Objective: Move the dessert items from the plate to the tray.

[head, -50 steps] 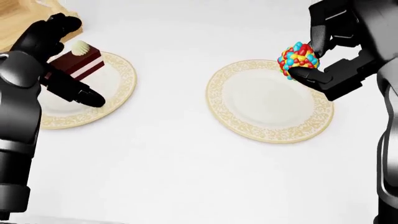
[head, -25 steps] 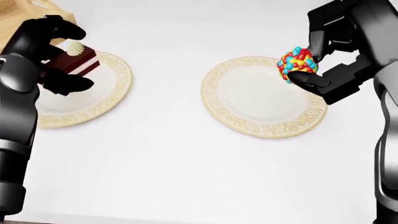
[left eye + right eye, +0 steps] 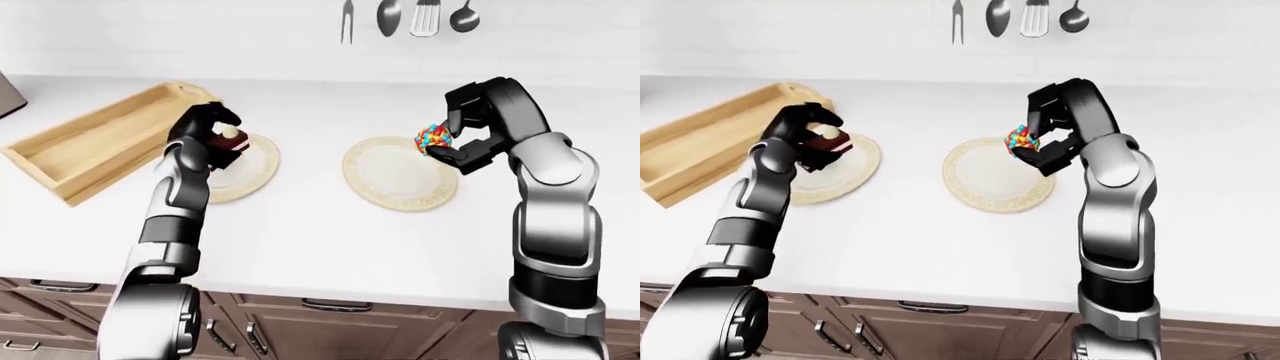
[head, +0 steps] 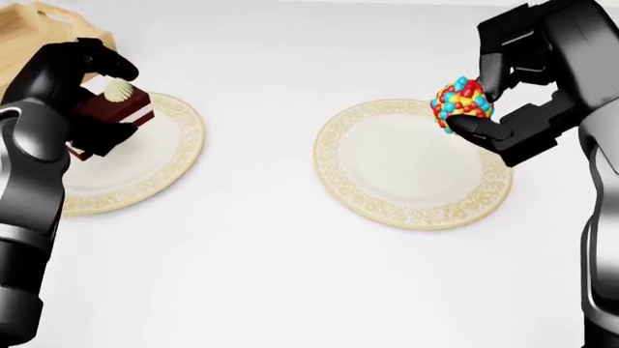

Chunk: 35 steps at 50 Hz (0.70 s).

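While both desserts sit clenched in the fingers, the step in hand is the carry to the tray (image 3: 95, 146), and it goes best if each hand keeps its item level and lifts it clear of the plate rim before swinging across. The left hand (image 4: 82, 87) grips the chocolate cake slice (image 4: 111, 112) just above the left plate (image 4: 154, 167), with the tray up and to its left, near. The right hand (image 4: 508, 98) pinches the sprinkle ball (image 4: 462, 100) over the far edge of the right plate (image 4: 411, 163); from there the tray lies well apart to its left, so I judge it the longer haul. By count: two desserts, two plates, one tray, and four utensils (image 3: 405, 16) hanging on the wall above.
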Available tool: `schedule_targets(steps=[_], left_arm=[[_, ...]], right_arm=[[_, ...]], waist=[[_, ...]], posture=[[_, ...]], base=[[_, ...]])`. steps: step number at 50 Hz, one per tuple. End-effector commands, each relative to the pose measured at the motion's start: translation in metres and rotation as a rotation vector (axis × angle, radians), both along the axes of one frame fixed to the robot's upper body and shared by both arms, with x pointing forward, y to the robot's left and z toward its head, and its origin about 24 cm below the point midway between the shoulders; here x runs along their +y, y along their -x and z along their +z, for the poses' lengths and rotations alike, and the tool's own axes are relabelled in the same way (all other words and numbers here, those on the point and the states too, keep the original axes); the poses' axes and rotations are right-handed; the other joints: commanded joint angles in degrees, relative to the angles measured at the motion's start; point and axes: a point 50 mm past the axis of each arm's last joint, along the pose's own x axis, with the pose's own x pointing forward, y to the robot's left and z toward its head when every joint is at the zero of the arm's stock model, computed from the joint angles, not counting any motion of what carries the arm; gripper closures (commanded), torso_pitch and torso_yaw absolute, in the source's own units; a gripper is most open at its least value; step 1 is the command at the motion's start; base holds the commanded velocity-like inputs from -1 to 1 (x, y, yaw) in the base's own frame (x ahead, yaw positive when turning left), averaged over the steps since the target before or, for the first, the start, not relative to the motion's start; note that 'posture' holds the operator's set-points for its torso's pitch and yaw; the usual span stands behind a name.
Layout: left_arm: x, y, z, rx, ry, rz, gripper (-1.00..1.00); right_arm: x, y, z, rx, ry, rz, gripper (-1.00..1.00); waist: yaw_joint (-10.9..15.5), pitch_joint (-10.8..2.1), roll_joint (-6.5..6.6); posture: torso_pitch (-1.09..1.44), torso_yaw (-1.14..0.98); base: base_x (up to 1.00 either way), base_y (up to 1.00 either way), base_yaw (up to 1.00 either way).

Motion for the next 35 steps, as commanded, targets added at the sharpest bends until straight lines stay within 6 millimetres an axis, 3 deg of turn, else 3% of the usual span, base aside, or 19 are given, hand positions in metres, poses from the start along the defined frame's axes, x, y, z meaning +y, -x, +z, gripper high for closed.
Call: schedule_targets(steps=[1, 8, 12, 21, 24, 28, 35], left_arm=[[0.001, -0.001, -0.001, 0.042, -0.006, -0.007, 0.13], [0.003, -0.001, 0.004, 0.020, -0.007, -0.003, 0.46], [0.004, -0.001, 0.012, -0.002, -0.003, -0.001, 0.51], [0.001, 0.004, 0.057, -0.111, 0.015, -0.037, 0.80], [-0.005, 0.012, 0.078, -0.152, 0.037, -0.078, 1.00], [-0.013, 0.024, 0.109, -0.211, 0.065, -0.121, 1.00], [-0.016, 0.042, 0.142, -0.270, 0.090, -0.159, 1.00]], right_arm=[[0.001, 0.005, 0.020, -0.089, 0.018, 0.000, 1.00], [0.001, 0.007, 0.022, -0.092, 0.018, 0.000, 1.00], [0.001, 0.007, 0.025, -0.097, 0.019, 0.000, 1.00], [-0.001, 0.011, 0.037, -0.113, 0.020, -0.003, 1.00], [-0.001, 0.014, 0.042, -0.120, 0.021, -0.001, 1.00], [-0.001, 0.018, 0.050, -0.132, 0.025, -0.001, 1.00], [-0.001, 0.024, 0.062, -0.151, 0.025, 0.002, 1.00]], waist=[[0.1, -1.10, -0.26], [0.1, -1.10, -0.24], [0.0, -1.07, -0.20], [-0.1, -0.38, -0.42], [-0.1, -0.07, -0.60], [0.1, 0.53, -0.95], [0.4, 1.24, -1.25]], posture=[[0.00, 0.00], [0.00, 0.00], [0.00, 0.00], [0.00, 0.00], [0.00, 0.00], [0.00, 0.00], [0.00, 0.00]], base=[[0.00, 0.00, 0.00], [0.00, 0.00, 0.00], [0.00, 0.00, 0.00], [0.00, 0.00, 0.00], [0.00, 0.00, 0.00], [0.00, 0.00, 0.00], [0.00, 0.00, 0.00]])
